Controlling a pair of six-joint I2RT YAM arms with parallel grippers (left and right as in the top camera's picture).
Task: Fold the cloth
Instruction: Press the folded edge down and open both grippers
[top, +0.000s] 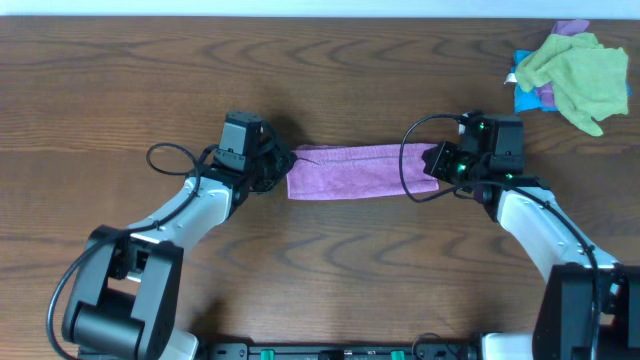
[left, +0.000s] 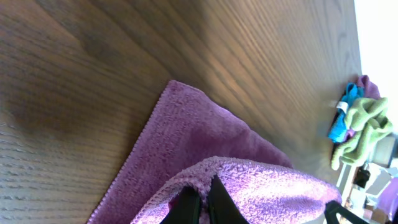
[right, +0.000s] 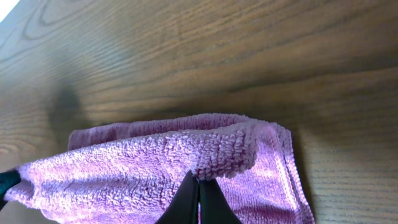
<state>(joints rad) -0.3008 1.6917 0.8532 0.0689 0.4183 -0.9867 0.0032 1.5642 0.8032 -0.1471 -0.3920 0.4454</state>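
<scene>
Lilac terry cloth (top: 350, 171) — folded strip, mid-table — both ends lifted.

A dark brown wood-grain tabletop (top: 320, 70) is seen filling most of the view. A pale white strip (top: 300, 8) is shown beyond its far edge. A soft sheen is cast across the grain.

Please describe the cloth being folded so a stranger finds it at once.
On the wooden table, look midway between the left arm and the right arm. The cloth is the flat lilac strip there; the yellow-green cloth lies crumpled in the far right corner.
</scene>
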